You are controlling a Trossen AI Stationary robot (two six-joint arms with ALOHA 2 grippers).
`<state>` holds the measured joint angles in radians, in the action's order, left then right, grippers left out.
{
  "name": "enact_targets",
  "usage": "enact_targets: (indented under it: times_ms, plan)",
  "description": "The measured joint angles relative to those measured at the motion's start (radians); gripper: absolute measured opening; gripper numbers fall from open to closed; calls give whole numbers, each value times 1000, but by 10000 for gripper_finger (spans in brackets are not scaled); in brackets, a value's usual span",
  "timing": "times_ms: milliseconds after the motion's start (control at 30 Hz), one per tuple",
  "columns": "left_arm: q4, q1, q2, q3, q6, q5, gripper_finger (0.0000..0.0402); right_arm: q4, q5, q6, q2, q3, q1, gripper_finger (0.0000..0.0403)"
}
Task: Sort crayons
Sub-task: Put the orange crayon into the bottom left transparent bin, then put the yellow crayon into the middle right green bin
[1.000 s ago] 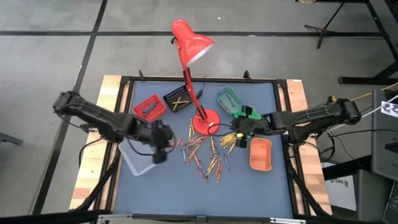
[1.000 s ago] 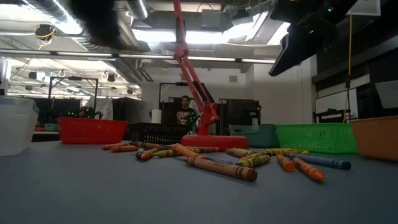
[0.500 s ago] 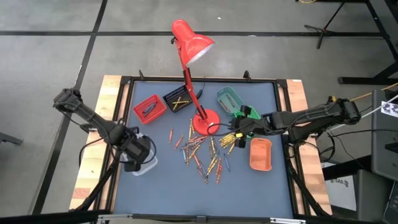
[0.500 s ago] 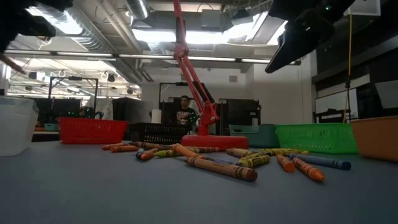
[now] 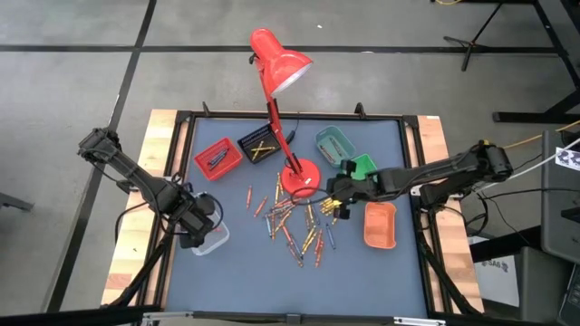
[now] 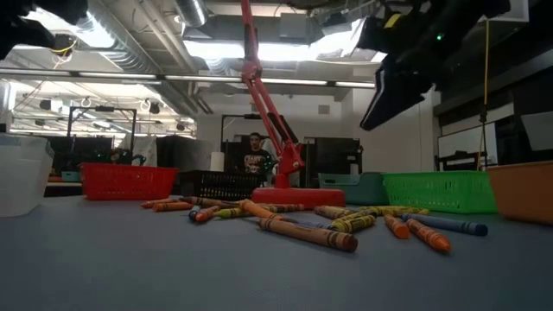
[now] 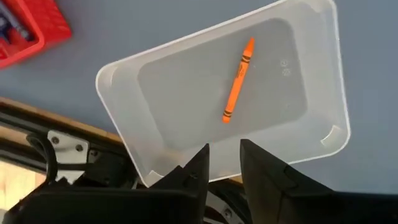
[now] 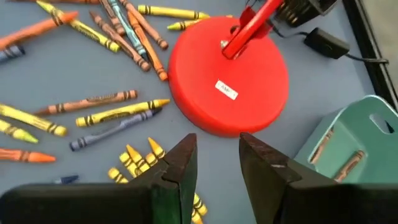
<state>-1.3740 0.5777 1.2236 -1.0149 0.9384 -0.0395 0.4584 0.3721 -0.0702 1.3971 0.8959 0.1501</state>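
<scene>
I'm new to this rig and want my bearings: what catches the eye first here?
The red desk lamp rises from mid-table, with loose crayons scattered in front of its base. At the table's left edge, the left pincer hovers open over a clear tray holding one orange crayon.

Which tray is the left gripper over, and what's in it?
The clear tray at the table's left edge, under the left gripper. It holds a single orange crayon; the other trays are coloured.
</scene>
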Motion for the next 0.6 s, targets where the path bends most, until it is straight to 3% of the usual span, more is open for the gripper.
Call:
enact_targets:
  times_ms: [233,433,600]
  plan:
    - [20,0,0,0,-1,-94,90,1,-8,49,81,0,0,117]
    - [72,-1,0,0,-2,-231,90,-4,-92,73,151,0,0,117]
    - [108,-1,0,0,-2,-266,90,-15,-130,82,210,0,0,117]
